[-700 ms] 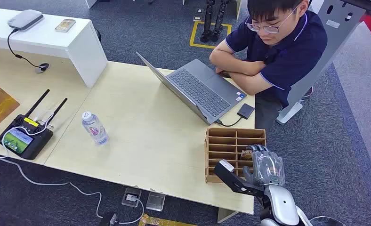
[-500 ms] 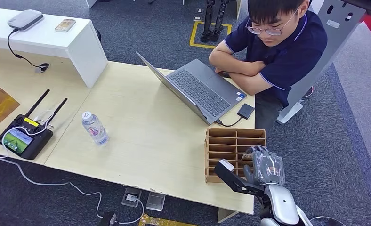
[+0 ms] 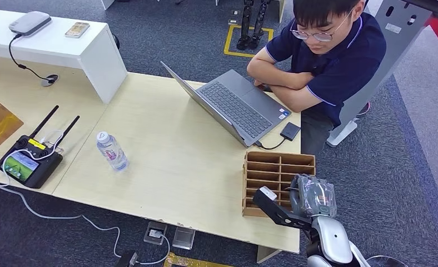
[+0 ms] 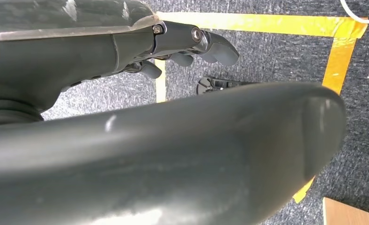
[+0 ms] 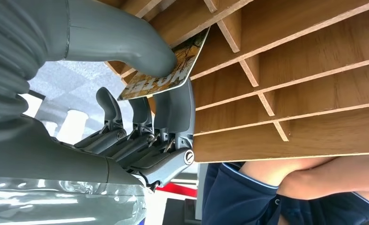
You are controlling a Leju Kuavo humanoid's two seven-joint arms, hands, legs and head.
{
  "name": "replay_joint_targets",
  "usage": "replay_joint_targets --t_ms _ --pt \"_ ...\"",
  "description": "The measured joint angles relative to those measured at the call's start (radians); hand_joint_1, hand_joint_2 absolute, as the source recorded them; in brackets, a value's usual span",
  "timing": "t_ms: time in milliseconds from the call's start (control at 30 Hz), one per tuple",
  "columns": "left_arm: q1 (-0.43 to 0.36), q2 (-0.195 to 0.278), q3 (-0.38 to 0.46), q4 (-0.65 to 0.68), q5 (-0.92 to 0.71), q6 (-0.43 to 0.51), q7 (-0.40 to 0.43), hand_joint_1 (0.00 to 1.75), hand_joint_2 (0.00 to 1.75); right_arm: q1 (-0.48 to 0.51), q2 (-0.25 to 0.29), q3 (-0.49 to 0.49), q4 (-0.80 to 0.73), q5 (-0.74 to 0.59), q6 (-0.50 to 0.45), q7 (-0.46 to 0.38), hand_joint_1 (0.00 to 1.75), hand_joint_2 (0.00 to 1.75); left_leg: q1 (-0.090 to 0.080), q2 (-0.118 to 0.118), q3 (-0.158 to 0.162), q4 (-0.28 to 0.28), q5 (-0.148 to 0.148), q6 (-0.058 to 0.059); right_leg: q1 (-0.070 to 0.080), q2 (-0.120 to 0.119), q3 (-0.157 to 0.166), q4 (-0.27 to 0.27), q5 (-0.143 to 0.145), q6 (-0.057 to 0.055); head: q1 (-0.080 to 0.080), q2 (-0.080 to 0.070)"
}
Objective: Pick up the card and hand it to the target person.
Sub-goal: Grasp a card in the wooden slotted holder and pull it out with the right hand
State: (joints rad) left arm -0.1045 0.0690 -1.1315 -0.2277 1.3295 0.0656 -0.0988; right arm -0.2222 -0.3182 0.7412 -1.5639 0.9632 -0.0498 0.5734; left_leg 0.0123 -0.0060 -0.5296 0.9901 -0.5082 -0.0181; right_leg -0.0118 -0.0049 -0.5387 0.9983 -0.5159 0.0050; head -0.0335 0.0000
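A wooden card rack (image 3: 272, 167) stands at the table's near right corner. My right hand (image 3: 312, 196) is at its right end. In the right wrist view the thumb (image 5: 121, 40) presses on a printed card (image 5: 173, 75) with the fingers (image 5: 173, 117) under it. The card is pinched, and its far end still sits in a slot of the rack (image 5: 313, 93). The person (image 3: 333, 55) sits behind the table with arms folded by the laptop. My left hand (image 4: 126, 70) hangs over the carpet and holds nothing.
An open laptop (image 3: 233, 105) and a small dark drive (image 3: 290, 131) lie behind the rack. A water bottle (image 3: 112, 151) stands mid-table, with a remote controller (image 3: 29, 161) at the left. A white shelf (image 3: 55, 44) is at the back left.
My right hand has drawn back a little from the rack toward my body. The person and the other table objects have not moved.
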Motion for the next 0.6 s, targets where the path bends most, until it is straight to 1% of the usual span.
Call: replay_joint_targets --t_ms 67,400,467,600 --pt "0.000 0.000 0.000 0.000 0.000 0.000 0.000 0.00 0.00 -0.001 0.000 0.000 0.001 0.001 -0.001 0.000 1.45 1.75 0.000 0.000 0.000 0.000 0.000 0.000 0.000 0.000 0.000 0.000 0.000 0.000 0.000 0.000" --pt "0.000 0.001 0.000 0.000 -0.020 -0.012 -0.023 0.00 0.00 -0.006 0.000 0.000 0.004 -0.018 -0.004 -0.002 1.45 1.75 0.000 0.000 0.000 0.000 0.000 0.000 0.000 0.000 0.000 0.000 0.000 0.000 0.000 0.000" --pt "0.000 0.003 0.000 0.000 -0.018 -0.012 -0.022 0.00 0.00 -0.013 0.000 -0.001 0.003 -0.065 0.021 0.000 1.45 1.75 0.000 0.000 0.001 0.000 0.000 0.000 0.000 0.000 0.000 0.000 0.000 0.000 0.000 0.000" --pt "0.000 0.009 0.000 0.000 -0.014 -0.009 -0.017 0.00 0.00 -0.047 -0.009 -0.005 -0.020 -0.212 0.125 0.026 1.45 1.75 0.000 0.001 0.002 0.000 0.000 0.000 0.000 0.001 0.001 0.000 0.000 0.000 0.000 0.000"
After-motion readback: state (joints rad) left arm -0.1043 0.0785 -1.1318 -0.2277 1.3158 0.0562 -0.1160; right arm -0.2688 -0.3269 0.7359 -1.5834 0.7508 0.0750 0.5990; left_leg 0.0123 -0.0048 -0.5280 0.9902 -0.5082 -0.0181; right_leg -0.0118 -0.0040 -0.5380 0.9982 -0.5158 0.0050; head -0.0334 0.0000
